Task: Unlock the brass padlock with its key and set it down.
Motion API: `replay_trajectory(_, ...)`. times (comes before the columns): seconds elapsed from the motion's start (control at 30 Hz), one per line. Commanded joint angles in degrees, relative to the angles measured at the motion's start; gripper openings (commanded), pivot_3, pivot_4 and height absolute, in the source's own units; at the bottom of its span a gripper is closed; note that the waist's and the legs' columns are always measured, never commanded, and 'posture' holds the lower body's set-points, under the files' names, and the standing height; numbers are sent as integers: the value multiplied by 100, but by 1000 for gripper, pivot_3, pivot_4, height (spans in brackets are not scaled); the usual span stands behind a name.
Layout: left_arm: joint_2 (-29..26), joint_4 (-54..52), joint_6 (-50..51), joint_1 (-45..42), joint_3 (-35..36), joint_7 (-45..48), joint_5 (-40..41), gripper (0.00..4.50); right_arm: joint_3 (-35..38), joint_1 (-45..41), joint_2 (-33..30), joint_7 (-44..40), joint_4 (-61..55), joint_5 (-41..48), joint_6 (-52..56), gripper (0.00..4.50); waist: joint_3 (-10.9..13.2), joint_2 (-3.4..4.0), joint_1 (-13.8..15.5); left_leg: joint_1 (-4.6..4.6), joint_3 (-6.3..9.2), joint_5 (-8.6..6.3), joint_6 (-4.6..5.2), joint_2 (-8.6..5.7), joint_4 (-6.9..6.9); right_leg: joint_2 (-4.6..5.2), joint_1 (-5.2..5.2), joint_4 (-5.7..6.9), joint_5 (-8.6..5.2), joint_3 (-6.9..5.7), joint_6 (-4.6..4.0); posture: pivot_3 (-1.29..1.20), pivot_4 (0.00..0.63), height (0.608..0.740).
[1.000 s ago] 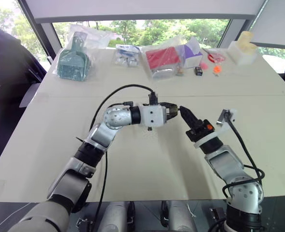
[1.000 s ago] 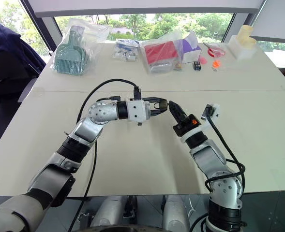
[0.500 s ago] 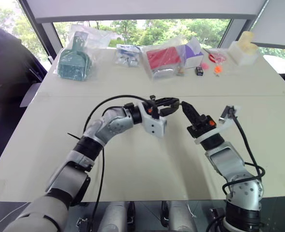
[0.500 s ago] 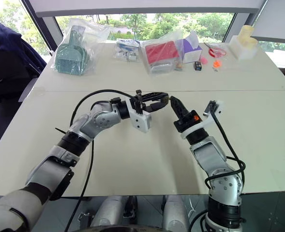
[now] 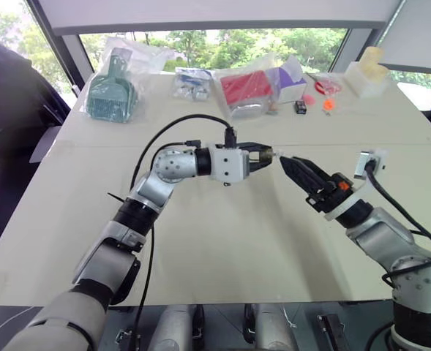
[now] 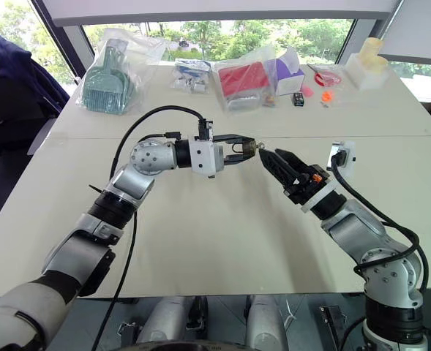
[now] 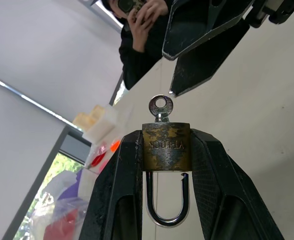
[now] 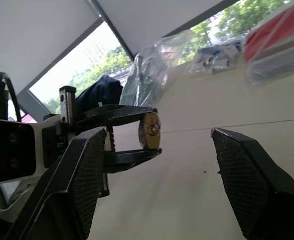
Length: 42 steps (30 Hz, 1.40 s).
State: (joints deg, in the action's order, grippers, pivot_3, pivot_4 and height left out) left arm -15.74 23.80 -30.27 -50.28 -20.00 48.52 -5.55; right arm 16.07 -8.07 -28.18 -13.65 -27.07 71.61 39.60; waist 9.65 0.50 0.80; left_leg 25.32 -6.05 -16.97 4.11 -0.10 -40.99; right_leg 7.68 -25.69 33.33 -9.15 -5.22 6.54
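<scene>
Nearest me, my right gripper (image 6: 268, 156) hangs above the white surface (image 5: 222, 241) with its jaws spread apart and nothing between them, tips just short of the left one. My left gripper (image 5: 265, 155) has its jaws clenched on the brass padlock (image 7: 165, 147), held in the air over the middle of the surface. The left wrist view gives me what the head views cannot: the key (image 7: 160, 107) sits in the lock body and the shackle (image 7: 167, 200) hangs with one leg free. Bagged items (image 5: 243, 91) lie along the far edge.
</scene>
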Motion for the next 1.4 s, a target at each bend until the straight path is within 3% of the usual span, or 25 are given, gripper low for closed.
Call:
replay_trajectory(0.03,47,-415,27,10,81,-23,150,764,-48,-150,27,-156,30,-106,-52,3407,0,0,1,0,0,0,0,0,0,0,0,-1,0,0,0,0,150,735)
replay_trajectory(0.27,52,-713,-101,159,58,-191,22,764,-198,-313,233,-226,178,-173,-69,3407,0,0,-6,-1,0,0,0,0,0,0,1,0,1,0,0,0,150,735)
replay_trajectory(0.3,41,-738,-97,184,52,-190,21,764,-206,-336,260,-224,194,-201,-75,2910,0,0,-4,0,0,0,0,0,-1,0,1,0,1,0,1,0,150,735)
replay_trajectory(0.33,29,-760,-93,205,49,-184,25,764,-217,-351,284,-231,204,-223,-78,2712,0,0,-5,-1,0,0,0,0,-1,0,1,0,1,0,1,0,150,735)
replay_trajectory(0.5,11,-821,-69,238,35,-164,11,764,-228,-371,372,-259,213,-215,-49,205,0,0,-3,-1,1,0,0,-1,-1,0,2,0,1,0,1,0,150,735)
replay_trajectory(0.53,8,-821,-66,236,34,-163,8,764,-241,-369,381,-271,208,-219,-31,44,0,0,-3,-1,1,0,0,-1,-1,0,2,0,1,0,0,0,150,735)
replay_trajectory(0.73,-6,-741,18,171,43,-111,33,764,-362,-318,360,-305,168,-277,87,44,0,0,-5,-1,1,0,0,-1,-1,-1,2,0,1,0,1,0,150,735)
replay_trajectory(0.77,-22,-723,94,153,40,-54,58,1798,-376,-312,356,-311,161,-287,100,0,0,0,-5,-1,1,0,0,-1,-1,-1,2,0,1,0,1,0,150,735)
replay_trajectory(0.97,-105,-463,972,-3,252,243,410,3876,-354,-282,351,-266,130,-370,136,0,0,0,-4,-1,1,0,0,-1,-2,-1,3,0,1,0,0,0,150,735)
replay_trajectory(1.13,-141,-710,2678,-102,634,886,1485,3876,-318,-302,365,-233,185,-442,104,0,0,0,-17,-2,1,1,0,0,-1,-4,3,3,0,0,2,0,150,735)
replay_trajectory(1.4,-189,-502,2873,-184,702,1092,1484,3876,-351,-372,509,-167,210,-520,72,0,0,0,-1,-3,4,1,-1,-2,-2,-5,8,0,0,0,2,0,150,735)
